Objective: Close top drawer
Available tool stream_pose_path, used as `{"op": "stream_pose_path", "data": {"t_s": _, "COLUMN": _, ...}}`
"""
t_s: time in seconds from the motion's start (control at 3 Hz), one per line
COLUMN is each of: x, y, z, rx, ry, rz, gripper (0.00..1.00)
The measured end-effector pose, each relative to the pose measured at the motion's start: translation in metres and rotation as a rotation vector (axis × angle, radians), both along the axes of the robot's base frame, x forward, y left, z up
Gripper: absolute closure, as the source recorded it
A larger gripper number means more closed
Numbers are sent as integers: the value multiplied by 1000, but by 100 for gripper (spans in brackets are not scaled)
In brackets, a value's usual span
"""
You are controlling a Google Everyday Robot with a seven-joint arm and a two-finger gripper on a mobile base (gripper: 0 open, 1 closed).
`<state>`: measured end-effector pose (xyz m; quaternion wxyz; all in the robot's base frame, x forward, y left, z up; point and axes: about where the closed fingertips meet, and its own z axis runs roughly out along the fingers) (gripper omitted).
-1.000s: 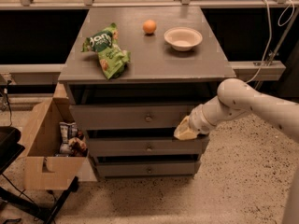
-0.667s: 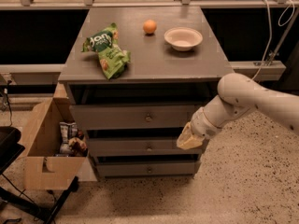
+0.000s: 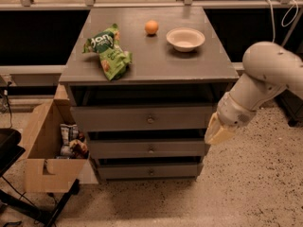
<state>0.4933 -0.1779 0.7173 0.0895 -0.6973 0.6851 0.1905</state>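
Observation:
The top drawer (image 3: pixel 142 117) is the uppermost of three grey drawer fronts, with a small round metal knob (image 3: pixel 150 119) at its centre. It stands pulled out a little, with a dark gap under the cabinet top. My gripper (image 3: pixel 217 132) hangs at the end of the white arm, just off the right end of the top drawer's front, level with the gap between the top and middle drawers. It holds nothing that I can see.
On the cabinet top (image 3: pixel 189 70) lie a green snack bag (image 3: pixel 108 51), an orange (image 3: pixel 151 27) and a white bowl (image 3: pixel 185 39). An open cardboard box (image 3: pixel 47 150) with packets stands on the floor at the left. A black stand's legs (image 3: pixel 33 207) are at the lower left.
My arm and gripper have swung right and up, away from the drawer fronts to just past the cabinet's right side. The drawers have not visibly moved.

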Motion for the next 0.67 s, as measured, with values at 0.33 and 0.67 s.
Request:
{"op": "stream_pose_path", "data": {"t_s": 0.33, "x": 25, "y": -63, "z": 41, "rx": -117, "ry": -93, "rz": -166, "gripper": 100}}
{"op": "stream_pose_path", "data": {"t_s": 0.67, "x": 37, "y": -95, "z": 76, "rx": -219, "ry": -233, "rz": -341, "gripper": 100}}
